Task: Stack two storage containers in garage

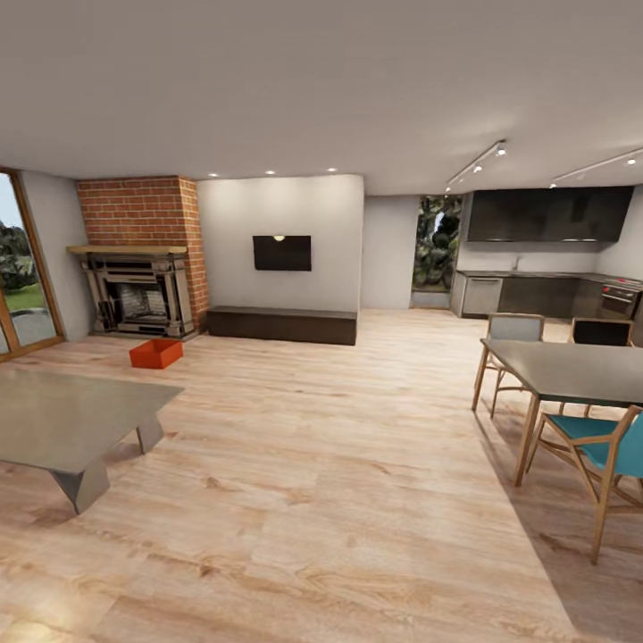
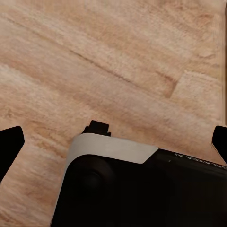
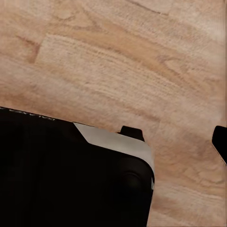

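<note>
An open living room with a light wood-plank floor (image 1: 295, 464). One orange-red storage container (image 1: 156, 353) sits on the planks just in front of the brick fireplace (image 1: 143, 268), near the end of a long dark cabinet (image 1: 281, 324) below a wall-mounted screen (image 1: 282, 253). A grey low table (image 1: 62, 420) stands at the left, a dining table (image 1: 572, 371) with chairs at the right, a dark kitchen (image 1: 545, 259) behind it.

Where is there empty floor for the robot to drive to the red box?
Wide bare wood floor runs between the grey low table and the dining table, up to the orange-red bin by the fireplace. It is crowded by the chairs.
</note>
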Available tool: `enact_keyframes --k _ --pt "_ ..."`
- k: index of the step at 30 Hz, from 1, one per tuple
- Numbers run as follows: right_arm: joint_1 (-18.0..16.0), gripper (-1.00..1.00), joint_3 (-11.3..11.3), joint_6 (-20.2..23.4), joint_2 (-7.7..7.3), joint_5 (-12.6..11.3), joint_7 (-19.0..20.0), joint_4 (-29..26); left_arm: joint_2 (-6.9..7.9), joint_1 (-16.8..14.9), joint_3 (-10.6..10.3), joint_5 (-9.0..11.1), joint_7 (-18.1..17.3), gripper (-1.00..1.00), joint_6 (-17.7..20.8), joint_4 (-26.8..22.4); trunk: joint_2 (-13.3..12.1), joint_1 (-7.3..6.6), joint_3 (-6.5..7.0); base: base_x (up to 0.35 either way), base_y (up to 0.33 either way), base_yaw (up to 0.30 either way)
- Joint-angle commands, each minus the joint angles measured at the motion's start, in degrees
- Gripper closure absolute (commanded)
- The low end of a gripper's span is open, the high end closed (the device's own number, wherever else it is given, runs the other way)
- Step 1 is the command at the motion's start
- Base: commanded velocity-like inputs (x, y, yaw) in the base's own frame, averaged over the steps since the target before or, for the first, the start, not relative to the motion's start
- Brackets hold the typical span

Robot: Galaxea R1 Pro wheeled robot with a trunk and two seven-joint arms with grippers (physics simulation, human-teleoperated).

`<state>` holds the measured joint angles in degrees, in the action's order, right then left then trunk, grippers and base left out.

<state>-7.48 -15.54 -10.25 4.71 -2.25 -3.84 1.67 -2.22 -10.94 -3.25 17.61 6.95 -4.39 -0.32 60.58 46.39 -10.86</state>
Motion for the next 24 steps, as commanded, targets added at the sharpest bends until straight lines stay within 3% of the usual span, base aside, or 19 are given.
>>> enact_keyframes --k 1,24 --pt "-0.1 -1.0 -0.5 -0.3 0.03 -0.2 -0.2 0.2 -0.01 0.0 -0.4 0.4 0.2 -1.0 -0.2 0.0 0.0 0.04 -0.08 0.323 0.0 0.0" --pt "-0.1 -1.0 -0.5 -0.3 0.03 -0.2 -0.2 0.2 0.02 0.0 -0.4 0.4 0.2 -1.0 -0.2 0.0 0.0 0.04 -0.08 0.323 0.0 0.0"
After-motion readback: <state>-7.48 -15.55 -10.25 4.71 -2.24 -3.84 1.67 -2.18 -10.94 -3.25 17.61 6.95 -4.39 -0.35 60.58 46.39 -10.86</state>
